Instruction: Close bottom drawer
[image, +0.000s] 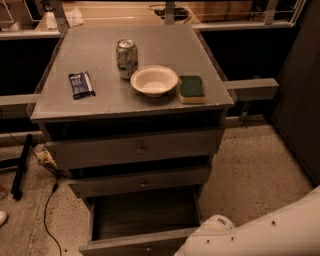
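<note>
The bottom drawer (144, 214) is the lowest of three grey drawers and stands pulled out. Its deep, boxy inside shows and looks empty. Its front edge (127, 245) runs along the bottom of the view. A white part of my arm (250, 232) fills the lower right corner and covers the right end of that front edge. My gripper is out of view, somewhere below the frame past the arm. The middle drawer (142, 182) and the top drawer (137, 148) sit slightly proud of the cabinet.
On the cabinet top (100, 60) are a soda can (126, 58), a white bowl (154, 80), a green sponge (191, 88) and a dark snack packet (81, 84). A black cable (47, 210) and a dark bar (21, 165) lie on the speckled floor at the left.
</note>
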